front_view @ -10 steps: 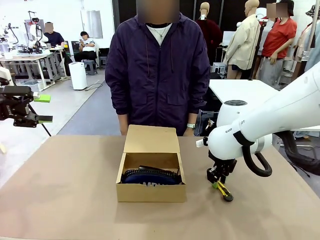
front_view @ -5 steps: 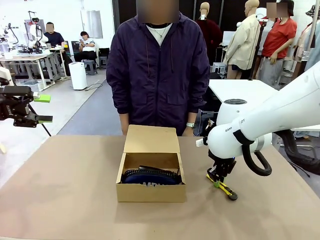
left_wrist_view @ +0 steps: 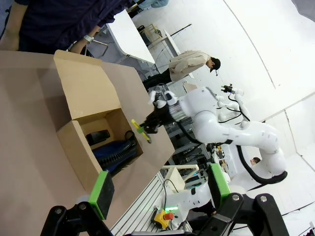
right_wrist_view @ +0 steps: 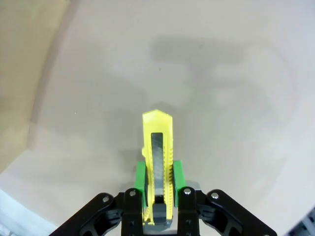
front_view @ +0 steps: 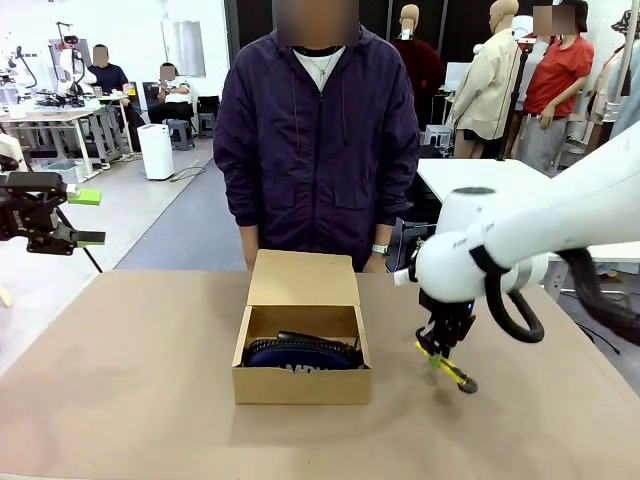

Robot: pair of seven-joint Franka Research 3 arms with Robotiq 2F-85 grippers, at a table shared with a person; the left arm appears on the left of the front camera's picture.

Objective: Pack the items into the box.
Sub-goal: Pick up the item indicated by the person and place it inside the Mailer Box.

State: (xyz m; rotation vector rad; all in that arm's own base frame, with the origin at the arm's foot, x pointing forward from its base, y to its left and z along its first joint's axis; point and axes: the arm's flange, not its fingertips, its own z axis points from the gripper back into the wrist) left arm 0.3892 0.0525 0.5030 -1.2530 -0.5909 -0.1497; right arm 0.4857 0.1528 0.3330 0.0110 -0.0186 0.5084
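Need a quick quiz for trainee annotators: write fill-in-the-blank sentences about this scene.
1. The right pincer is shut on the ____.
2. The left pincer is ____, holding nothing.
3. The navy pouch lies ____ the box.
Missing words: utility knife; open; inside.
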